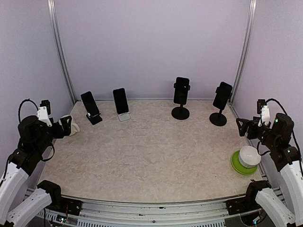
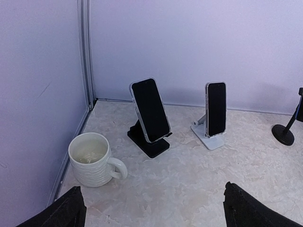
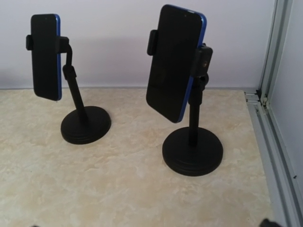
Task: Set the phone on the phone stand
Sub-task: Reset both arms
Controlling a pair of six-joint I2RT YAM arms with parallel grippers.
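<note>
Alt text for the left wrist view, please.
A phone leans on a black stand, a second phone on a white stand. A white ribbed mug sits front left; the open left gripper frames the bottom corners.

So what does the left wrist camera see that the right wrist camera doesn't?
Left wrist only: a white mug, a phone leaning on a black wedge stand, a second phone on a white stand. Right wrist only: a near clamped phone on the near pole stand, and a farther clamped phone. Shared: marbled table, lilac wall, probably the farther pole stand's base.
</note>
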